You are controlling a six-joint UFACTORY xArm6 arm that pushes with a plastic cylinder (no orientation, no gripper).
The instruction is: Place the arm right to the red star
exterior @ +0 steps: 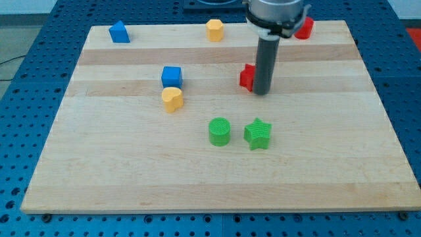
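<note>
Two green blocks sit nearest you on the wooden counter (pixel 131 164): a green cylinder (pixel 219 131) and, just to the view's right of it, a green star (pixel 258 134). Further back, toward the view's left, a yellow block (pixel 172 99) touches or nearly touches a blue cube (pixel 171 76) behind it.

Past those you reach the task's thing, the red star (pixel 247 77), near the middle of the counter. You see only its left part; the rod covers the rest, so its star shape is hard to confirm here. My tip (pixel 262 92) rests on the counter immediately to the view's right of it, touching or almost touching, which looks like the spot the task asks for. There is no end effector with jaws on this rig, only the rod, so nothing opens or clamps.

At the far edge stand a blue block (pixel 119 31), a yellow block (pixel 214 29), and a red block (pixel 304 28) partly hidden by the arm.
</note>
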